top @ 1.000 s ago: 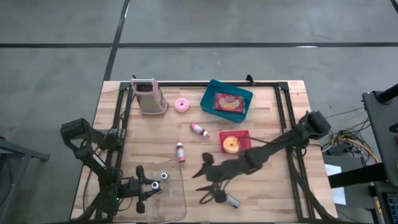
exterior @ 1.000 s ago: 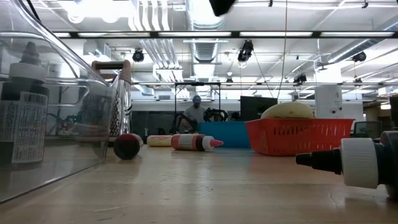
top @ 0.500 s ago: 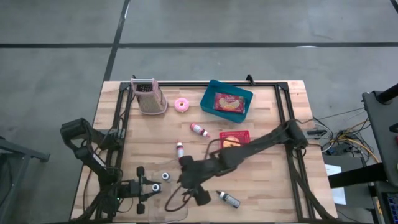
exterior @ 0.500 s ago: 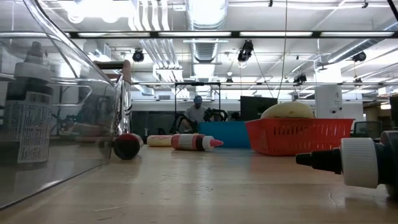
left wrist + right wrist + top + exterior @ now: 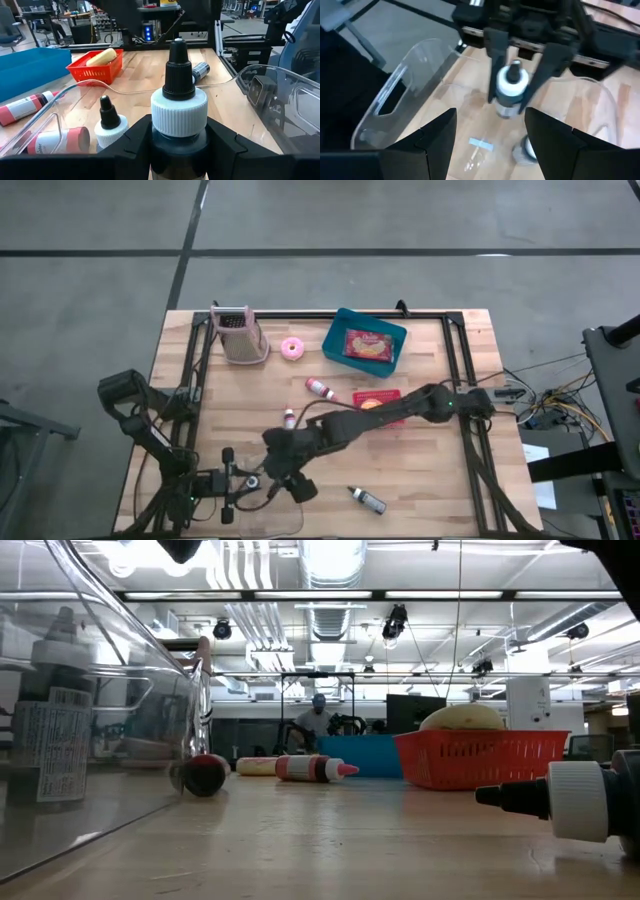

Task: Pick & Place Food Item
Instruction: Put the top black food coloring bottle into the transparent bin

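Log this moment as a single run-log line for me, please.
left gripper: shut on dropper bottle over clear bin | right gripper: open, above the bin facing that bottle | second bottle: inside bin

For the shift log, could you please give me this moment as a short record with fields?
left gripper: shut on a dropper bottle, upright over the clear bin
right gripper: open, above the clear bin, facing the held bottle
second bottle in bin: upright beside the held one
loose bottle: lying on the table
red basket: partly hidden by the right arm
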`<state>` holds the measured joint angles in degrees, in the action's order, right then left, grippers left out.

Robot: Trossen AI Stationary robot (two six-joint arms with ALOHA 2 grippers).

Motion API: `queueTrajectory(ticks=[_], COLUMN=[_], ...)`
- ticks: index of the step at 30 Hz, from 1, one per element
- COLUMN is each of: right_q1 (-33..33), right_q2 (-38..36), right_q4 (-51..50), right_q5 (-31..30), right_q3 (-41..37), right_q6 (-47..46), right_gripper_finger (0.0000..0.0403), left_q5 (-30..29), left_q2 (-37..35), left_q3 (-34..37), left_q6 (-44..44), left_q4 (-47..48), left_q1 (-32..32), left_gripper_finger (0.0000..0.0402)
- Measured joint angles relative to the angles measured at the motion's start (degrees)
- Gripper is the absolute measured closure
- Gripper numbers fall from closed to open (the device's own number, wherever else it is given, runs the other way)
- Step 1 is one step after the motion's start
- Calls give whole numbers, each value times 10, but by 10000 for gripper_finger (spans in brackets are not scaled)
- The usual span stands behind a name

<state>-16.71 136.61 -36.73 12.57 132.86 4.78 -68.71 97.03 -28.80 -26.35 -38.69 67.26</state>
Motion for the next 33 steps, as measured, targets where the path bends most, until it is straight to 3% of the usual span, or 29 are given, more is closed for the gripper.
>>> queueTrajectory(ticks=[33], right_q1=[-4], right_q2=[0], right_q4=[10], right_q5=[-4], right_q3=[-10], right_q6=[1], right_gripper_finger=[175], left_q5=[70], left_q2=[-9], left_q3=[-43], left_q6=[98], left_q4=[1], left_q1=[-93], left_gripper_finger=[269])
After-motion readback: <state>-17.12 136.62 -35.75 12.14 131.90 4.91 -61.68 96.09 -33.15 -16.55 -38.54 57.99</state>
